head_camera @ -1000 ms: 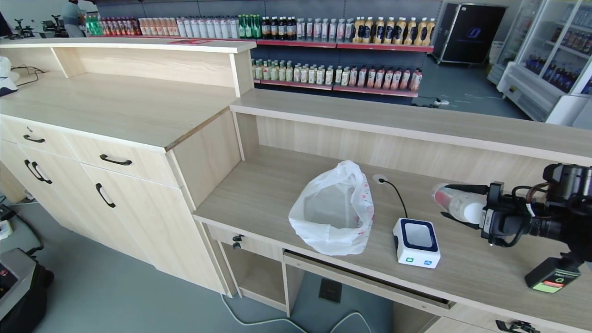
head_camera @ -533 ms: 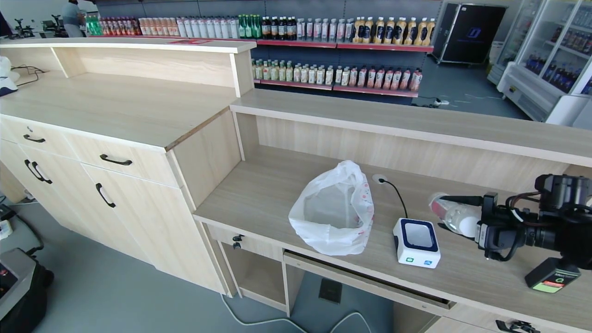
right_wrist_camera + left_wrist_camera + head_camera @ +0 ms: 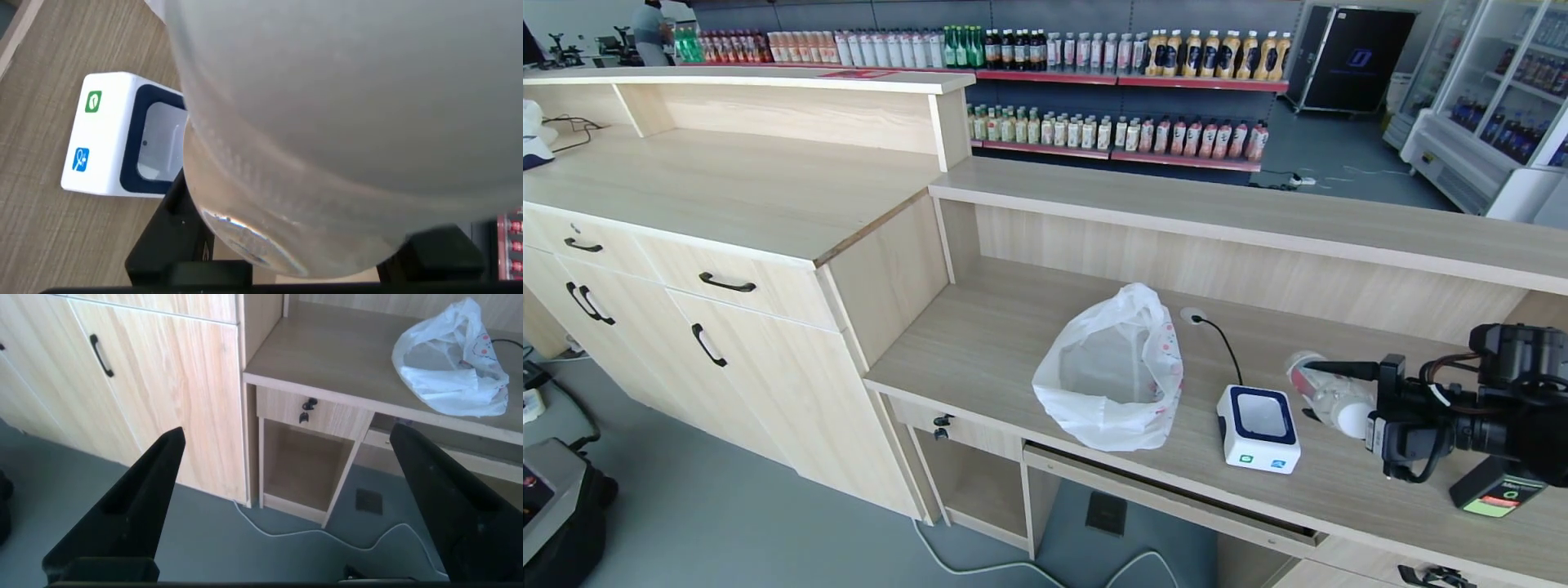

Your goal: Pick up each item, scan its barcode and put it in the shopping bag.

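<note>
A clear plastic bottle (image 3: 1327, 394) with a pinkish end lies sideways in my right gripper (image 3: 1321, 392), which is shut on it just right of the scanner. The bottle's round body (image 3: 343, 106) looms close in the right wrist view, with the scanner (image 3: 122, 139) to the left of it. The white scanner (image 3: 1258, 429) with a dark-framed window sits on the lower counter. Left of it stands the white shopping bag (image 3: 1112, 371), mouth open. My left gripper (image 3: 288, 433) is open, hanging over the floor beside the counter, with the bag (image 3: 448, 359) farther off.
The scanner's black cable (image 3: 1223, 343) runs to a hole in the counter (image 3: 980, 343). A black stand with a green label (image 3: 1499, 486) sits at the counter's right front. A raised ledge (image 3: 1258, 216) backs the work surface, and a taller cabinet (image 3: 727, 204) stands to the left.
My right gripper has sunk lower with the bottle, closer to the counter beside the scanner. The bag and the scanner have stayed put.
</note>
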{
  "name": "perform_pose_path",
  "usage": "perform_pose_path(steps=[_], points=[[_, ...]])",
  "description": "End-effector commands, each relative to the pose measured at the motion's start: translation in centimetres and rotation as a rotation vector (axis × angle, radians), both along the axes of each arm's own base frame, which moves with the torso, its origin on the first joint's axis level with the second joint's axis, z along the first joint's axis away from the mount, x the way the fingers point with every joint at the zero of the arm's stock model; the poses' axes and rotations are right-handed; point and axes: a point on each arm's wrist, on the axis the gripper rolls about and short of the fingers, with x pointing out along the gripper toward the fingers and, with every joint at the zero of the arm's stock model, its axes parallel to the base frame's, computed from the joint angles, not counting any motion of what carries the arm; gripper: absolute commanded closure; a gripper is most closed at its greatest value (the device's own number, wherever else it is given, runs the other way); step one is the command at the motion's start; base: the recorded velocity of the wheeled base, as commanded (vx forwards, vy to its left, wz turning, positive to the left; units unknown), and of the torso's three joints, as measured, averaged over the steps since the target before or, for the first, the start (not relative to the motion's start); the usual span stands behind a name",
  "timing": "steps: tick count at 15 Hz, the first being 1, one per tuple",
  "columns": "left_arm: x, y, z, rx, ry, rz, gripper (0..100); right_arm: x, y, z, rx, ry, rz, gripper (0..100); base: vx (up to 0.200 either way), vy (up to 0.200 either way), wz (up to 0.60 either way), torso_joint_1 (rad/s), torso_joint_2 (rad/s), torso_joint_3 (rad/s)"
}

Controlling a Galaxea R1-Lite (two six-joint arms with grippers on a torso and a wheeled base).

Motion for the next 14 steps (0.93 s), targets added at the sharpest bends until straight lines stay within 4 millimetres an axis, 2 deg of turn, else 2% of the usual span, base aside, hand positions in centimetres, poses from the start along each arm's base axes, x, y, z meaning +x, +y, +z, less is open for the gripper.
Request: perform_pose_path(steps=[1, 14], points=[[0.0, 0.0, 0.0, 0.001, 0.002, 0.000, 0, 0.1, -0.1, -0.4, 0.001, 0.007, 0.002, 100, 0.000, 0.000, 0.00, 0.000, 0.00, 0.000], [0.0, 0.0, 0.0, -0.001, 0.002, 0.000, 0, 0.8, 0.0, -2.4, 0.011, 0.026, 0.023, 100, 0.000, 0.000, 0.00, 0.000, 0.00, 0.000]])
